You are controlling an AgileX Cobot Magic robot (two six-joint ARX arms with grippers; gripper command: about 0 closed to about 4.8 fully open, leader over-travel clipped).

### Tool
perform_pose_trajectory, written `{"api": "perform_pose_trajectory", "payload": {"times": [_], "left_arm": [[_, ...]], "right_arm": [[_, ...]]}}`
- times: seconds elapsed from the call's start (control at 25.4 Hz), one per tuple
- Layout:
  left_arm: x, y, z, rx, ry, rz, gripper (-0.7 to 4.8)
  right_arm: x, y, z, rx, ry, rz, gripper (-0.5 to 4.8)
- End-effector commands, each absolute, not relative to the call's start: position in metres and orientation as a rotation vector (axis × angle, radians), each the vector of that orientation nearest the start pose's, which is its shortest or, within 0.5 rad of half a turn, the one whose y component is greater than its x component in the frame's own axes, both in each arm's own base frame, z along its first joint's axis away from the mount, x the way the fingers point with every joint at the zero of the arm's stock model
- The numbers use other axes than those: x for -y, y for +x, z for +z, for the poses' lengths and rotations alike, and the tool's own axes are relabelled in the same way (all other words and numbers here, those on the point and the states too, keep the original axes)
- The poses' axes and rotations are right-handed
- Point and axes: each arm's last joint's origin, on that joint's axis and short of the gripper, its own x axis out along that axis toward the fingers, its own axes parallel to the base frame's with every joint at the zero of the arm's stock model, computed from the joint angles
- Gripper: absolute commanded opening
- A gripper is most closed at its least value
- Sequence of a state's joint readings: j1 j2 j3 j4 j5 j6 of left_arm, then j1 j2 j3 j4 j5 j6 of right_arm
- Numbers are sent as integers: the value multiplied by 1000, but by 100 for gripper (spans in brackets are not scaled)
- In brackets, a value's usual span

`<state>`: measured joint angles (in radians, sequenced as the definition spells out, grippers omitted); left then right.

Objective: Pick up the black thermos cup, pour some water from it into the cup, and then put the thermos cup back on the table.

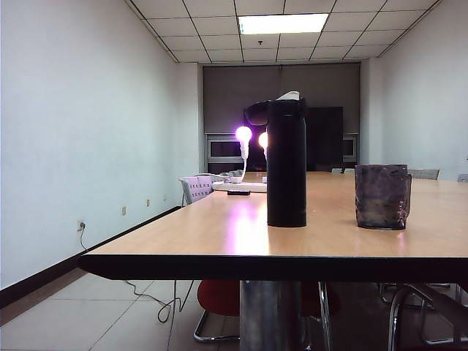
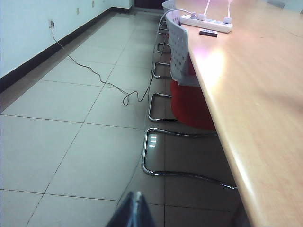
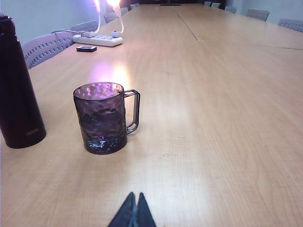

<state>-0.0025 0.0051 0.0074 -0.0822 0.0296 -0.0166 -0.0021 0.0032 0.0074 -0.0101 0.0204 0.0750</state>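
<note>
The black thermos cup (image 1: 286, 162) stands upright on the table (image 1: 219, 241), its flip lid up; the right wrist view catches it too (image 3: 18, 90). The cup (image 1: 381, 196), a dark purplish glass mug, stands to its right, handle turned away from the thermos (image 3: 101, 117). My right gripper (image 3: 135, 195) is shut and empty over the bare tabletop, short of the mug. My left gripper (image 2: 137, 194) is shut and empty, off the table's left side, over the floor tiles. Neither gripper shows in the exterior view.
A white power strip (image 3: 97, 39) with two lit plug-in lamps and a small black remote (image 3: 86, 48) lie farther along the table. Grey chairs with chrome frames (image 2: 180, 52) line the table's left edge. A cable (image 2: 94, 75) trails across the floor.
</note>
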Motion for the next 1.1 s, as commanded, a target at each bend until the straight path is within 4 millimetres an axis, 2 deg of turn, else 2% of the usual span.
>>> {"api": "perform_pose_trajectory", "payload": {"times": [0.04, 0.39, 0.59, 0.91, 1.1], "left_arm": [[1, 97, 159, -65, -16, -27, -5], [1, 97, 160, -61, -17, -27, -5], [1, 97, 167, -8, -16, -27, -5], [1, 94, 203, 51, -130, -33, -5], [1, 103, 235, 47, -128, -48, -5]], "right_arm": [[1, 97, 166, 10, 79, -26, -1], [1, 97, 168, 14, 79, -26, -1], [1, 95, 179, 48, 80, -28, -1], [4, 84, 216, 112, 169, -123, -2], [4, 79, 244, 137, 164, -126, -2]]}}
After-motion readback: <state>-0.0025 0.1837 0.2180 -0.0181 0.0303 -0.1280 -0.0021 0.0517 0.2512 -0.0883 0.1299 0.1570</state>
